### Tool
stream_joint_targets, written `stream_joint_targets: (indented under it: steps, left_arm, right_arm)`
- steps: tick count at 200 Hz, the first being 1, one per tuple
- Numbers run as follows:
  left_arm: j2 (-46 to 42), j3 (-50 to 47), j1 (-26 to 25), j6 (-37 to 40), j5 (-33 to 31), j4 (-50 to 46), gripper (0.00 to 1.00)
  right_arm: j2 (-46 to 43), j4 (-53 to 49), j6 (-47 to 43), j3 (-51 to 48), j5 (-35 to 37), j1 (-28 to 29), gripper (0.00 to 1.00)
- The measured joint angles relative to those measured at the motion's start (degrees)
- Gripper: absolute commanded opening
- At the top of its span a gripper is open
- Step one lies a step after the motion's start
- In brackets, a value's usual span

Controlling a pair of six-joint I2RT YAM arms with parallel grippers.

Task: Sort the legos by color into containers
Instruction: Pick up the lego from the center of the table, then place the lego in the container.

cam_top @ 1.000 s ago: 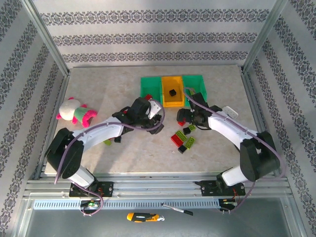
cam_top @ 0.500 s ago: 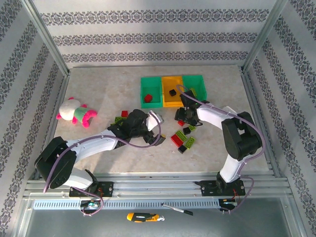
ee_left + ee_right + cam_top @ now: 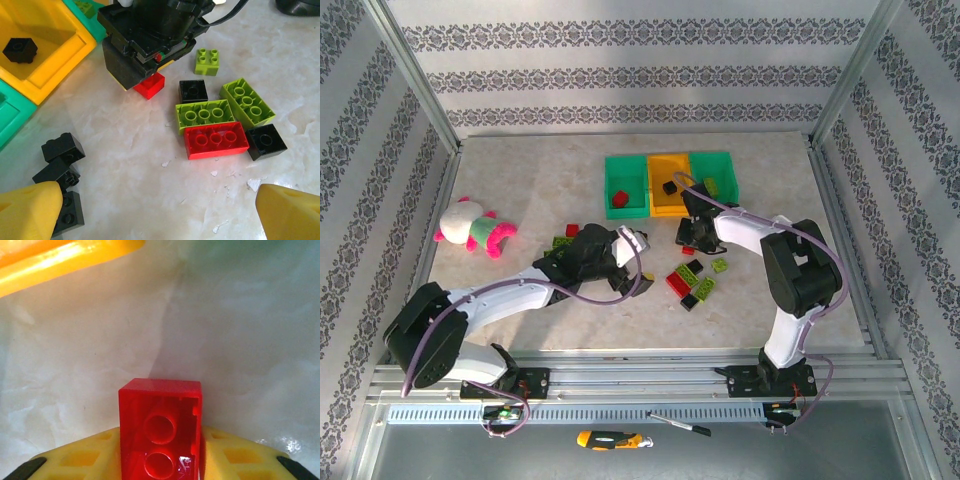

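Marbled beige table [image 3: 520,170] inside papered walls [image 3: 620,80] carries everything, and the orange-yellow bin [image 3: 665,170] in the middle of the row of containers [image 3: 715,157] serves as the marker. Just in front of that bin, the right fingers [image 3: 80,460] are closed against both sides of a red brick [image 3: 160,432], which appears to rest on the table, not lifted. The left fingers [image 3: 30,210] stand wide apart and empty, further in front of the bin and to its left, looking over a loose cluster of red, black and lime legos [image 3: 202,115]. A black brick [image 3: 669,187] lies in the orange-yellow bin, and a second red brick [image 3: 617,200] lies in the green bin [image 3: 628,178] joined to its left. The step in hand is the grasp of a red piece. Next, I judge, comes a lift clear of the table and a carry across to that left green bin, high enough to pass its rim, before letting go.
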Motion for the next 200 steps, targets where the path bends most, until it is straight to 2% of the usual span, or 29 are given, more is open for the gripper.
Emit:
stream_joint_targets:
  steps: [48, 91, 143, 200]
  left_arm:
    - [-3.43, -3.32, 0.00, -1.22, -2.64, 1.99, 0.99]
    - [-10.80, -8.15, 0.00, -3.85, -6.36, 2.32, 0.99]
    - [-17.68, -10.71, 0.00, -5.14, -10.60, 1.88, 0.99]
    - [-18.99, -11.80, 0.00, -6.23, -12.52, 0.96, 0.99]
  right_arm:
    - [-5.20, -0.96, -1.51, 0.98, 0.11, 2.60, 0.33]
    - [-4.76, 0.20, -4.15, 9.20, 0.59, 8.11, 0.32]
    - [7.28, 3.10, -6.78, 25.94, 0.92, 9.77, 0.31]
    - [21.49, 3.34, -10.62, 40.68, 3.06, 9.77, 0.35]
